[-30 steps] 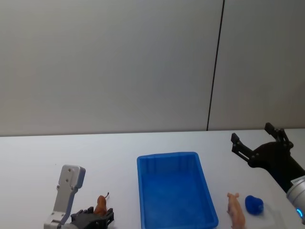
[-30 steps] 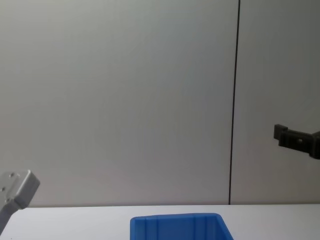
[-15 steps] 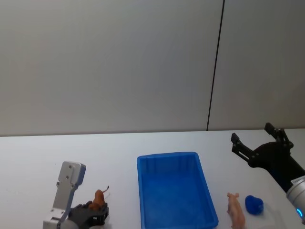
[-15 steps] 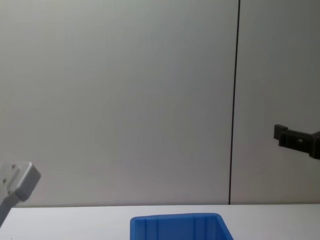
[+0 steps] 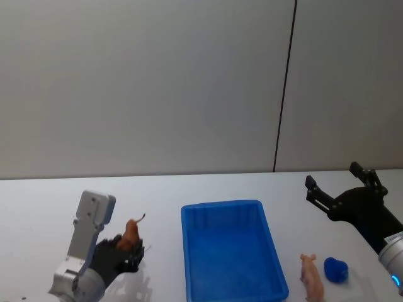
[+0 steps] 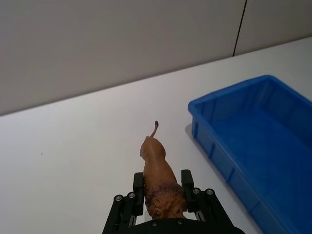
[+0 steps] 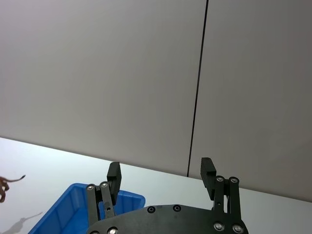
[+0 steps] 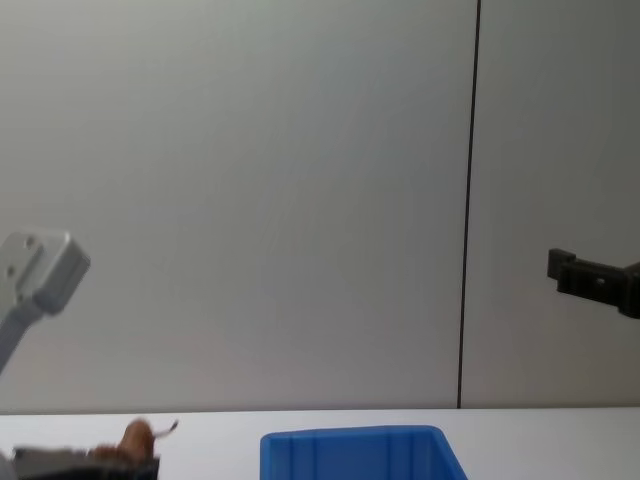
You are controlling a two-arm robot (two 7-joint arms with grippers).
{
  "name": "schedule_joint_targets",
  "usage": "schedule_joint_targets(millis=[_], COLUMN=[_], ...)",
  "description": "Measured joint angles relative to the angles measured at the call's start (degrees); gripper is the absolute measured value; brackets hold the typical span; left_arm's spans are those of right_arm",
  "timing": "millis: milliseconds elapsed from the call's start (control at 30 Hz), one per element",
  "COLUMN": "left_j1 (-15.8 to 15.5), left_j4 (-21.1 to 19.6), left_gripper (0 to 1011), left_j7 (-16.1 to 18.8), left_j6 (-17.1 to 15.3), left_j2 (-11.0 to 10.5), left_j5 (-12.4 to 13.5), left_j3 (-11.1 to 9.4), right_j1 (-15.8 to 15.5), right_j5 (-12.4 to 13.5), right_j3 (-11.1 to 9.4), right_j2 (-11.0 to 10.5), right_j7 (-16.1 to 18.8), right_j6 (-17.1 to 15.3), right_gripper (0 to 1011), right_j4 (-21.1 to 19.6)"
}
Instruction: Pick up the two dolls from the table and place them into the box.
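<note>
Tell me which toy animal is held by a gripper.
The brown long-tailed toy animal, clamped in the left gripper; the peach-pink pig lies on the white table.

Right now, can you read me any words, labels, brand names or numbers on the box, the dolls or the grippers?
None: no readable text, label, brand or number stands on the blue box, the brown animal doll held in the left gripper, the pink doll, the open right gripper or the white table.
</note>
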State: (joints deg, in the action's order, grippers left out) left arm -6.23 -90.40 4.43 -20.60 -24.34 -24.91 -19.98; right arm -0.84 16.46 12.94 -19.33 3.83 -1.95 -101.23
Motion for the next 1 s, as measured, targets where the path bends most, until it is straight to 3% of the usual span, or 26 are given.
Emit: schedule_joint_targets(millis=[233, 500, 1000], left_j1=[-0.9, -2.8, -8.9], left_j4=[-1.7, -1.9, 3.6], left_gripper=[465, 465, 465], left_j7=[-3.4, -9.8, -24.0], left_j6=[1.7, 3.8, 6.9], left_j2=[-0.3, 0.1, 3.0], left_j5=[2.0, 3.7, 6.2], left_j3=[0.2, 0.3, -0.4], right_j1=[0.0, 0.0, 0.0], right_j5=[0.0, 0.0, 0.0], right_j3=[0.0, 0.0, 0.0], right_j2=[0.0, 0.0, 0.0], right_j7=[0.0, 0.0, 0.0], right_j6=[0.0, 0.0, 0.0], right_gripper=[1001, 1001, 1001], right_j4=[0.0, 0.0, 0.0])
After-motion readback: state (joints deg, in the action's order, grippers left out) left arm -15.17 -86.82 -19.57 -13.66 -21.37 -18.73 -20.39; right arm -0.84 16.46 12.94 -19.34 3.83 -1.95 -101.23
